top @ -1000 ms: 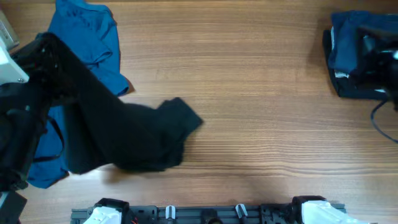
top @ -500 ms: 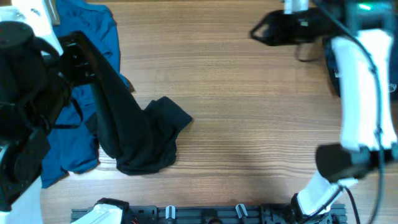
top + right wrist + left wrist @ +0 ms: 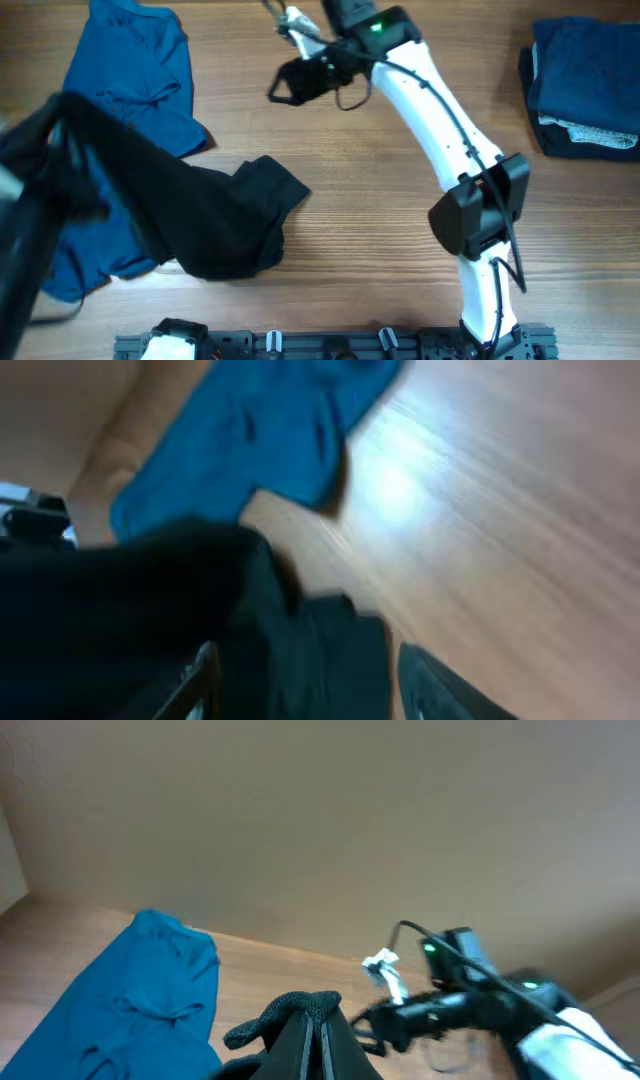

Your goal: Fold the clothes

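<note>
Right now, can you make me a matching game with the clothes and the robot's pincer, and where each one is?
Things:
1 black garment
2 blue T-shirt
3 folded stack
4 right pincer

Places or states:
a at the far right
b open, over the bare table
c one end raised at the left
d lying at the left, partly under black cloth

Pairs: 1-c, 2-d, 3-a, 4-b
</note>
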Tool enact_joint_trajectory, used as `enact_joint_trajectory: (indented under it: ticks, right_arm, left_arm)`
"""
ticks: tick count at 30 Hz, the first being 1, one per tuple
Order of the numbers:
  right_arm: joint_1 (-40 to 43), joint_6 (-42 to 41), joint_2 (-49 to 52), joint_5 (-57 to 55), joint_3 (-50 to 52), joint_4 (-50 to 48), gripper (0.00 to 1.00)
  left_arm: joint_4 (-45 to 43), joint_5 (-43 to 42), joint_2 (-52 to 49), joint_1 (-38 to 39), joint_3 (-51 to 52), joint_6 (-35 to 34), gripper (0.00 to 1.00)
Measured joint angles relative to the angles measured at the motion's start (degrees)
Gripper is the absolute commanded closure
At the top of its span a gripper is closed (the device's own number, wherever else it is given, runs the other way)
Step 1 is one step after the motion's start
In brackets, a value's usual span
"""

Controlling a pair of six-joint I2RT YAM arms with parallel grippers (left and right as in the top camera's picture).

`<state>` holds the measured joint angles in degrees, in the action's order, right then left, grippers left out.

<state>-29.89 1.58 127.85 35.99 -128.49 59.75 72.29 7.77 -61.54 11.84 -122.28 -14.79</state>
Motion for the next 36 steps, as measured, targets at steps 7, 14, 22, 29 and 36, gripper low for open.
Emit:
enact_joint_trajectory:
  ticks: [7, 14, 22, 29, 36]
  right_arm:
    - [-8.0, -1.5, 4.0, 3.0, 0.0, -10.3, 0.30]
    - [-14.0, -1.2, 8.6, 5.6, 0.0, -13.4, 0.27]
    - [-19.5, 0.1, 12.3, 8.7, 0.0, -13.9, 0.22]
    - [-23.8, 0.2, 14.3, 9.0, 0.0, -15.8, 0.03]
    - [-25.1, -1.3, 17.5, 9.0, 0.0, -19.1, 0.01]
  left_arm:
    - [3.5, -0.9, -0.2, 0.0, -0.1, -1.2, 0.96]
    - [4.6, -2.0, -1.6, 0.0, -0.1, -1.5, 0.96]
    - [5.0, -2.3, -1.5, 0.0, -0.1, -1.5, 0.96]
    - [5.3, -2.3, -1.5, 0.0, -0.1, -1.5, 0.96]
    - [6.2, -2.3, -1.5, 0.0, -0.1, -1.5, 0.96]
